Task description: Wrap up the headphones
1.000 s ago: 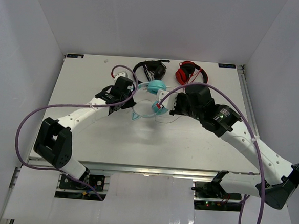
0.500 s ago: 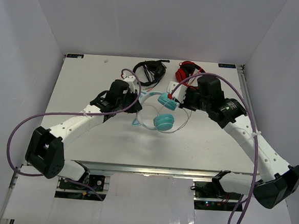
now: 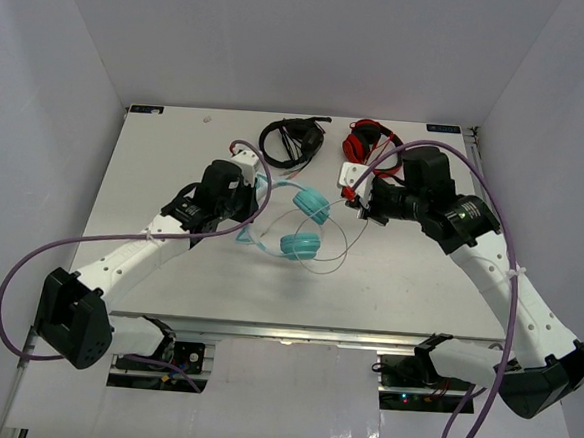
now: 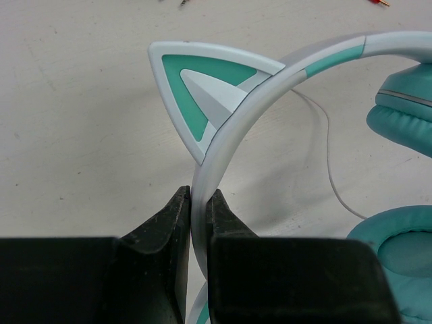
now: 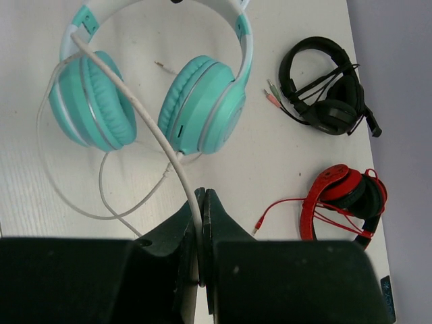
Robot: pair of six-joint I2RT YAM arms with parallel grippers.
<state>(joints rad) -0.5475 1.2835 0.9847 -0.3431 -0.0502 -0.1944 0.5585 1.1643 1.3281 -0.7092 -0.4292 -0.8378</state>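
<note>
The teal headphones are held above the middle of the table, ear cups toward the right arm. My left gripper is shut on their pale headband, just below a cat ear. In the left wrist view the black jaws clamp the band from both sides. My right gripper hovers right of the cups, shut on the thin white cable. That cable runs loosely from the jaws across one ear cup, and a slack loop of it hangs in the air.
Black headphones and red headphones lie at the table's far edge, behind both grippers. The right wrist view shows them to the right, the black pair and the red pair with its red lead. White walls enclose the table.
The right gripper has stayed almost in place, still holding the cable. The left gripper has swung the headphones round and nearer, still holding the headband.
</note>
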